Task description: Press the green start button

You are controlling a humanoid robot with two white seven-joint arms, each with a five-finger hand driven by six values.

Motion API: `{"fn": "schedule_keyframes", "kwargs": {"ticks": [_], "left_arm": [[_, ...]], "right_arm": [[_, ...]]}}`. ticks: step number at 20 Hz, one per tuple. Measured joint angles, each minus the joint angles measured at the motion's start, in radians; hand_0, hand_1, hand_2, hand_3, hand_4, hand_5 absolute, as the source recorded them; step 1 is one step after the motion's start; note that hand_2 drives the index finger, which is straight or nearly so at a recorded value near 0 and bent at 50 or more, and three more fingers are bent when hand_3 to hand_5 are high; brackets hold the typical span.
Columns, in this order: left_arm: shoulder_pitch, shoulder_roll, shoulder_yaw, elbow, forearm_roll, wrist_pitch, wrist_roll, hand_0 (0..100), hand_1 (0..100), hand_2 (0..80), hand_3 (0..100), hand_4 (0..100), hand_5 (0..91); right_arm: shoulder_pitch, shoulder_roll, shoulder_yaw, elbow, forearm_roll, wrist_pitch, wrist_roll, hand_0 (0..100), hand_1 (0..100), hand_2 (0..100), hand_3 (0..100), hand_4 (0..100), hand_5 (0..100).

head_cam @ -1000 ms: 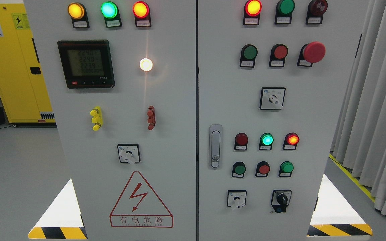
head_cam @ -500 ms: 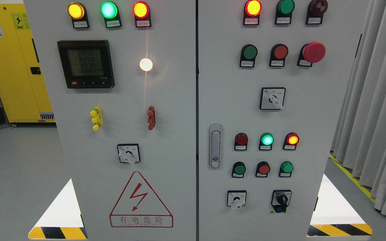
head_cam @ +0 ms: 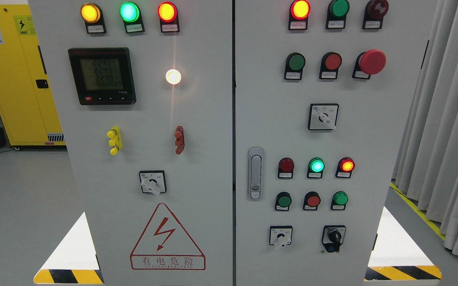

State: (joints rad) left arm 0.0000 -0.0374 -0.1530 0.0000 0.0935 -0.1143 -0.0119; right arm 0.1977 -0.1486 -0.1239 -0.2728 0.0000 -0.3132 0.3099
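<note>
Neither robot hand shows in the head view, so whether the fingers are wide, narrow or holding anything cannot be told, and the buttons cannot be placed against a hand; they are placed on the panel instead.

At the far left stands a yellow cabinet (head_cam: 18, 79). Next to it, the left door (head_cam: 197, 167) of the grey control cabinet carries three lit lamps along the top (yellow, green, red), one digital meter (head_cam: 101, 76), one glowing white lamp (head_cam: 173, 76), one yellow fitting (head_cam: 114, 140), one red fitting (head_cam: 179, 140), one rotary switch (head_cam: 152, 182) and a red warning triangle (head_cam: 167, 236).

The right door (head_cam: 372, 139) has one latch handle (head_cam: 255, 173) near its left edge. Three green push buttons sit on it: the upper green button (head_cam: 295, 62) beside a red button (head_cam: 332, 61) and one red mushroom button (head_cam: 372, 62); the lower-left green button (head_cam: 283, 201) and lower-right green button (head_cam: 340, 198) flank a second red button (head_cam: 313, 200). Their labels are too small to read, so which one is the start button cannot be told. The door also holds six lamps (three lit), two white-knob selectors and one black key switch (head_cam: 334, 237).

A grey curtain (head_cam: 443, 119) hangs at the far right.
</note>
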Motion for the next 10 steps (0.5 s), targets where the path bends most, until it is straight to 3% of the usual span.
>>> {"fn": "schedule_keyframes", "kwargs": {"ticks": [5,8,10], "left_arm": [[0.0,-0.001,0.0,0.0,0.0,0.0,0.0,12,56,0.0,0,0,0.0],[0.0,-0.003,0.0,0.0,0.0,0.0,0.0,12,56,0.0,0,0,0.0],[0.0,-0.005,0.0,0.0,0.0,0.0,0.0,12,56,0.0,0,0,0.0]], "right_arm": [[-0.01,0.002,0.003,-0.061,0.0,-0.231,0.026,23,47,0,0,0,0],[-0.008,0.004,0.003,-0.122,0.0,-0.306,0.032,23,47,0,0,0,0],[0.003,0.006,0.003,-0.175,0.0,-0.321,0.033,23,47,0,0,0,0]]}}
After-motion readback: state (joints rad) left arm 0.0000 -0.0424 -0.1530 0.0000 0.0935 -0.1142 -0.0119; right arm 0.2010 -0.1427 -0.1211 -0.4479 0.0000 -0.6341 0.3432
